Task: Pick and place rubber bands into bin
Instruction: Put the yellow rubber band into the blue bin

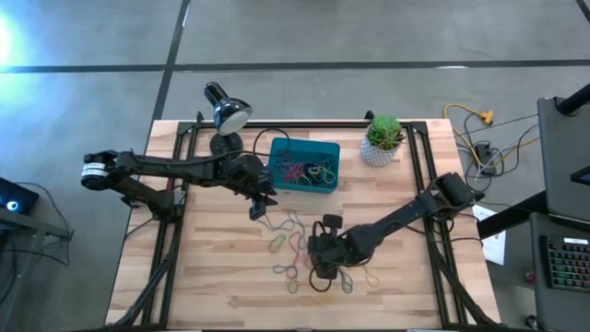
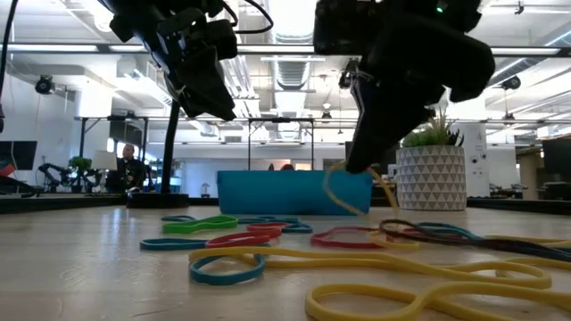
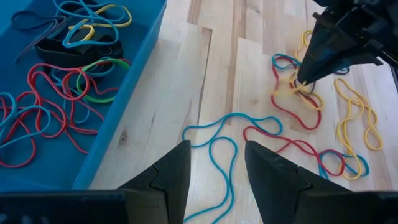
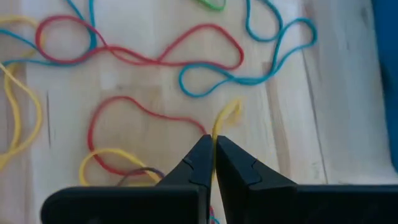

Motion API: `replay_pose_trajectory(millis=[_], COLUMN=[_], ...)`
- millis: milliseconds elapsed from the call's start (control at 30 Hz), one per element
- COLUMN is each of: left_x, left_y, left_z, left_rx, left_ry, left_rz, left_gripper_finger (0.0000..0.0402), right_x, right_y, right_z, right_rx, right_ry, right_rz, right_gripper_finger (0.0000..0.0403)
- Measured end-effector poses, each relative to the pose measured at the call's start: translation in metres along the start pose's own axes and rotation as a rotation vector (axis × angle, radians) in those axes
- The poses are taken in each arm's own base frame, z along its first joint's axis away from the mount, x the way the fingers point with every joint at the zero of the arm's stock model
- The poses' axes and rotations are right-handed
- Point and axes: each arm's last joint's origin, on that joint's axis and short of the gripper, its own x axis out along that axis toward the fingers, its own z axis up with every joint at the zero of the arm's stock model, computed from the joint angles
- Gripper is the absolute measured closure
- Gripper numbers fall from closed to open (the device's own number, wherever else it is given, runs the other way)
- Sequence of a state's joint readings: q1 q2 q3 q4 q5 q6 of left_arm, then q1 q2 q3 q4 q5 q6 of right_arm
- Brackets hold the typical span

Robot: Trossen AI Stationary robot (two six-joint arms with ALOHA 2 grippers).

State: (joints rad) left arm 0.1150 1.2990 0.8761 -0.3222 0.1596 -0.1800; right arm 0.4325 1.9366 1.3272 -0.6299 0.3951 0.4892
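On the left, the left end effector (image 1: 261, 205) hangs just beside the bin's near-left corner, over a loose blue band on the desk (image 1: 203, 277). Its fingers (image 3: 171, 171) stand apart with nothing between them, so it is empty and waiting.

The bin (image 1: 281, 148) sits at the back of the desk, between a lamp (image 1: 226, 109) and a potted plant (image 1: 383, 138). It already holds a tangle of rubber bands in red, blue, yellow, green and black.

Further right, the remaining rubber bands (image 1: 293, 247) lie scattered on the wood in front of the bin, well short of it. The right end effector (image 4: 214, 149) is low among them, its fingers pinched together on a yellow band (image 4: 227, 113), which rises off the desk as a thin strand in the low view.

The step in hand looks like the pick: the yellow band is gripped but probably not yet clear of its neighbours. The next move calls for a lift high enough to free the band from the red and blue loops it crosses, then a carry back over the bin's wall before letting go.
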Motion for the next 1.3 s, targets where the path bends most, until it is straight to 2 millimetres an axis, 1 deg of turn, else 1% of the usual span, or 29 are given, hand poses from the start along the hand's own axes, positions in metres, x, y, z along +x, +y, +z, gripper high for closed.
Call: replay_pose_trajectory(millis=[200, 300, 433, 533, 700, 867, 1033, 1133, 1300], left_x=[0.0, 0.0, 0.0, 0.0, 0.0, 0.0, 0.0, 0.0, 0.0], left_y=[0.0, 0.0, 0.0, 0.0, 0.0, 0.0, -0.001, -0.001, -0.001], left_z=[0.0, 0.0, 0.0, 0.0, 0.0, 0.001, 0.004, 0.006, 0.007], left_rx=[-0.018, -0.02, -0.024, -0.024, -0.024, -0.022, -0.018, -0.017, -0.037], left_ry=[0.0, 0.0, 0.0, 0.0, -0.001, -0.014, -0.042, -0.06, -0.073], left_rz=[0.0, 0.0, 0.0, 0.0, -0.001, -0.003, -0.008, -0.012, -0.016], left_gripper_finger=[0.0265, 0.0265, 0.0265, 0.0265, 0.0265, 0.0265, 0.0265, 0.0265, 0.0265], right_x=[0.01, 0.015, 0.013, 0.003, -0.022, -0.051, -0.073, -0.076, -0.062], right_y=[0.0, -0.003, -0.007, -0.009, -0.017, -0.033, -0.053, -0.068, -0.107], right_z=[-0.017, -0.025, -0.025, -0.016, 0.003, 0.026, 0.046, 0.055, 0.064], right_rx=[0.007, 0.067, 0.116, 0.1, 0.053, 0.021, -0.027, -0.068, -0.098], right_ry=[0.097, 0.122, 0.102, 0.056, -0.059, -0.173, -0.236, -0.238, -0.171], right_rz=[0.072, 0.044, -0.047, -0.094, -0.177, -0.258, -0.342, -0.392, -0.47], right_gripper_finger=[0.0395, 0.0395, 0.0395, 0.0395, 0.0395, 0.0395, 0.0395, 0.0395, 0.0395])
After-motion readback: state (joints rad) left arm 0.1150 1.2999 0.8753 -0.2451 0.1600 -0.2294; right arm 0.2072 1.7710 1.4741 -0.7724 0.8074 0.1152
